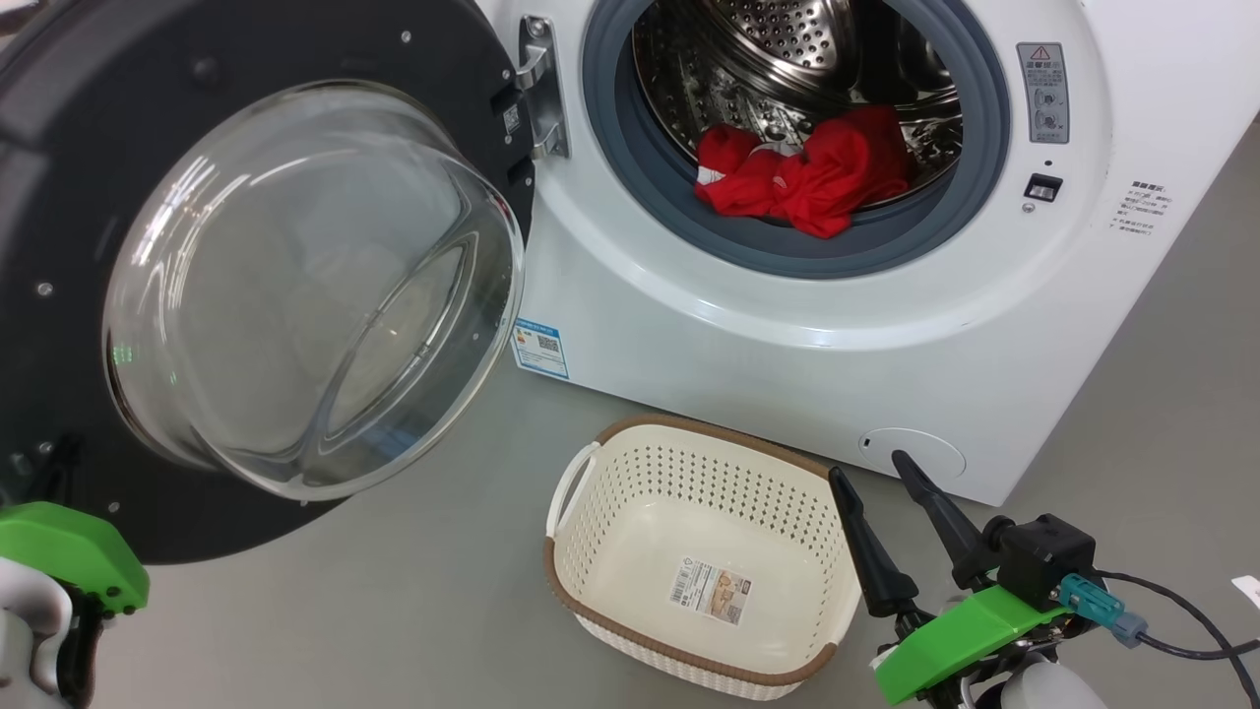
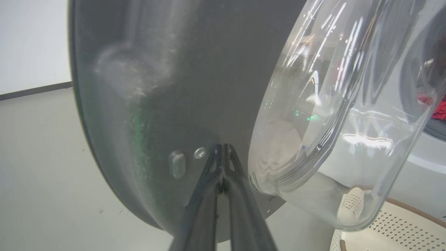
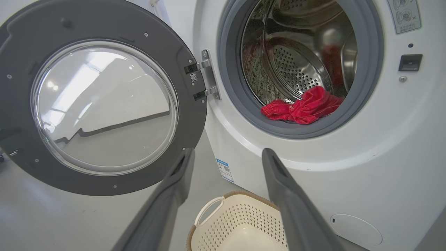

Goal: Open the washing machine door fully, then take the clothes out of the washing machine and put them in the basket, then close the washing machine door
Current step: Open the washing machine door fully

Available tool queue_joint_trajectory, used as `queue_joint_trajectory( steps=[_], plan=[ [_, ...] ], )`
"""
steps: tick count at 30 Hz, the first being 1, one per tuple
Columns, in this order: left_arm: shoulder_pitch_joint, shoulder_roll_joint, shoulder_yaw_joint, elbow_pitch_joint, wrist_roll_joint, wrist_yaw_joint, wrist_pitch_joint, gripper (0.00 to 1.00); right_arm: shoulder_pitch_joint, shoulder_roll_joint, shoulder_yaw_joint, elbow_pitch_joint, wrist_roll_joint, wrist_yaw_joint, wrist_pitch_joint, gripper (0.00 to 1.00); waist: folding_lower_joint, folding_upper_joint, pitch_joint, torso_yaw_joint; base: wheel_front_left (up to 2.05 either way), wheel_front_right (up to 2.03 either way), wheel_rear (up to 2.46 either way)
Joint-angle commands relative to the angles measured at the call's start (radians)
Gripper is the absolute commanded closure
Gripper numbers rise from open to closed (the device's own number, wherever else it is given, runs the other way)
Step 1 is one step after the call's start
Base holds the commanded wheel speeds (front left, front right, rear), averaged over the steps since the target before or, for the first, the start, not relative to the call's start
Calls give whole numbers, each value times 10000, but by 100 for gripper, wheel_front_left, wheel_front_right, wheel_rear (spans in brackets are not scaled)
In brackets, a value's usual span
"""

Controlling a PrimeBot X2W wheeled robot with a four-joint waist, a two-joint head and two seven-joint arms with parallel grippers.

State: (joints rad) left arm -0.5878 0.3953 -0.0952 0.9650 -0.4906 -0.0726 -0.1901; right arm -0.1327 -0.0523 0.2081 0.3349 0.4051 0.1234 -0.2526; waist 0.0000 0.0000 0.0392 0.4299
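**Item 1.** Big white boxy front-loading washing machine (image 1: 787, 354) standing on a grey floor (image 1: 394, 611). Its perforated steel drum (image 1: 778, 39) is ringed by a grey rubber gasket (image 1: 630, 187). A blue label (image 1: 540, 347) sits at 7 o'clock of the opening and a round cap (image 1: 911, 453) at 5 o'clock.

**Item 2.** Large round black-rimmed door (image 1: 295, 286) with a bulging clear glass bowl. It is swung wide open on a metal hinge (image 1: 539, 89) at 9 o'clock of the opening.

**Item 3.** Bright red soft clothes (image 1: 802, 177) with white trim, bunched at 6 o'clock in the drum and lapping onto the gasket.

**Item 4.** Small cream-white perforated plastic basket (image 1: 709, 483) with a brown rim and a sticker (image 1: 711, 589) on its bottom. It stands on the floor at 6 o'clock of the machine.

**Item 5.** Left end effector (image 2: 222, 150). Its two dark fingers are drawn together, with the tips at the door's dark inner face just beside the glass bowl. Contact cannot be told.

**Item 6.** Right end effector (image 1: 867, 466). Its fingers are spread apart and grip nothing. It sits at 3 o'clock of the basket, pointing toward the machine.
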Motion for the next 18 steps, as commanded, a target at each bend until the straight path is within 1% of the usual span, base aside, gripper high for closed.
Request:
queue_joint_trajectory(
  steps=[1, 11, 18],
  plan=[
    [-516, 568, 298, -23, 137, -61, -173, 100, -357, 20, 219, -238, 16, 73, -92, 0, 0, 0, -1, 14, 0, 0, 0],
    [-362, 320, 183, -2, -16, -290, -499, 100, -324, 20, 187, -209, 47, 73, -92, 0, 0, 0, -80, 56, 0, 0, 0],
    [92, 152, 181, -488, -137, -378, -642, 100, -282, 20, 226, -211, 92, 73, -92, 0, 0, 0, -179, 56, 0, 0, 0]
  ],
)
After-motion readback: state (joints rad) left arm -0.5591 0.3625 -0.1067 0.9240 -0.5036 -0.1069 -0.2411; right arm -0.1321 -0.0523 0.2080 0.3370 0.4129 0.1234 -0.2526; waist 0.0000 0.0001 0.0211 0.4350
